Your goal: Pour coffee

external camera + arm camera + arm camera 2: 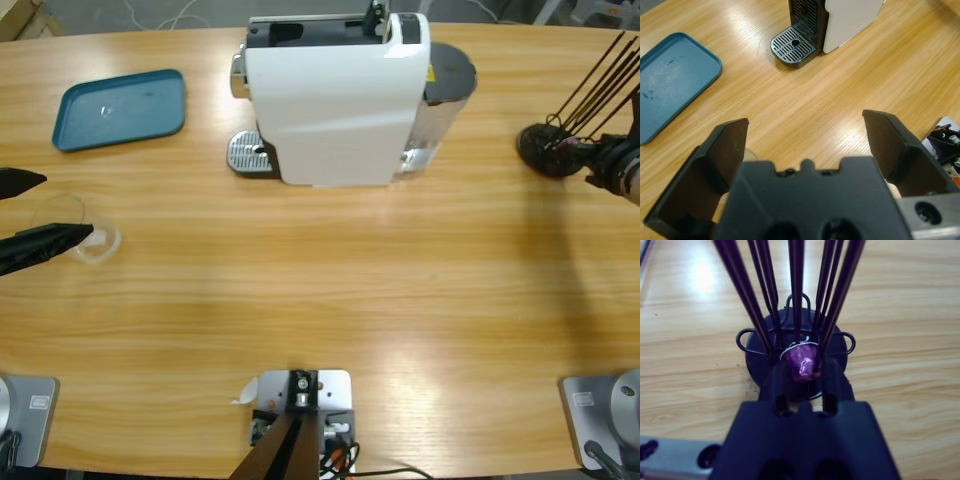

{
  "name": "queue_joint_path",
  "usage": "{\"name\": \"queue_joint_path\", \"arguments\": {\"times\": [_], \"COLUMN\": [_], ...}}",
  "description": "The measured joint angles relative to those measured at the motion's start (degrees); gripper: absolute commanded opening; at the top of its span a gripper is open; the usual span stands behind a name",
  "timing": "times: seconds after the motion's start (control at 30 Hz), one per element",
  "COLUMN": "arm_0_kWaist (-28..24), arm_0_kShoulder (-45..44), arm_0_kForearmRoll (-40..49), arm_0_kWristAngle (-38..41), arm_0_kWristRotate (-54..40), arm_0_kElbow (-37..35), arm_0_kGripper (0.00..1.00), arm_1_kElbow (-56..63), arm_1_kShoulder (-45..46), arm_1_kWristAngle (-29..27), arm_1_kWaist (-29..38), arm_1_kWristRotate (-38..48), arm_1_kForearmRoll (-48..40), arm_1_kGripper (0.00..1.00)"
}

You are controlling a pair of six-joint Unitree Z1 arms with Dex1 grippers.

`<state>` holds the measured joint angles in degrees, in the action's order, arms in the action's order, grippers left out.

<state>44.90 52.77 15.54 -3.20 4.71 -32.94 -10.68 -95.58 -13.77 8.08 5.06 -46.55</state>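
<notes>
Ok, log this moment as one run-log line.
left claw: open, above glass | right claw: shut on purple capsule in rack | coffee machine: untouched

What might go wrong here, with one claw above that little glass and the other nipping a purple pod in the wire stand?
1. The left gripper hovers above the small clear glass with open jaws; closing off-centre might tip or push it.
2. The right gripper pinches the purple coffee capsule between the thin black wire rods of the capsule stand; pulling out could snag them and drag the stand.
3. The capsule may slip from the narrow grip.
</notes>
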Motion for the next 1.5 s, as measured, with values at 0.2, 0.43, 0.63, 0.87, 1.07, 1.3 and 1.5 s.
{"name": "queue_joint_path", "arguments": {"times": [0.2,0.43,0.63,0.87,1.07,1.3,1.5], "arm_0_kWaist": [-0.05,-0.05,-0.05,-0.05,-0.05,-0.05,-0.05], "arm_0_kShoulder": [-0.18,-0.18,-0.19,-0.72,-1.53,-1.69,-1.69], "arm_0_kForearmRoll": [0.0,0.0,0.0,0.0,0.0,0.0,0.0], "arm_0_kWristAngle": [0.0,0.0,0.0,0.0,0.0,0.0,0.0], "arm_0_kWristRotate": [0.0,0.0,0.0,0.0,0.0,0.0,0.0], "arm_0_kElbow": [0.22,0.26,0.27,0.27,0.27,0.27,0.27], "arm_0_kGripper": [0.987,0.987,0.987,0.982,0.982,0.982,0.982], "arm_1_kElbow": [-5.07,-6.83,-6.83,-6.72,-6.51,-6.25,-5.98], "arm_1_kShoulder": [7.39,9.51,7.7,3.55,0.93,-0.55,-0.51], "arm_1_kWristAngle": [-0.18,-0.29,-0.3,-0.3,-0.29,-0.29,-0.29], "arm_1_kWaist": [1.44,1.52,1.52,1.52,1.32,1.11,1.05], "arm_1_kWristRotate": [-1.04,-0.16,2.31,3.25,3.25,3.25,3.21], "arm_1_kForearmRoll": [11.35,17.04,17.21,14.95,12.0,10.34,10.25], "arm_1_kGripper": [0.206,0.37,0.37,0.361,0.353,0.269,0.261]}}
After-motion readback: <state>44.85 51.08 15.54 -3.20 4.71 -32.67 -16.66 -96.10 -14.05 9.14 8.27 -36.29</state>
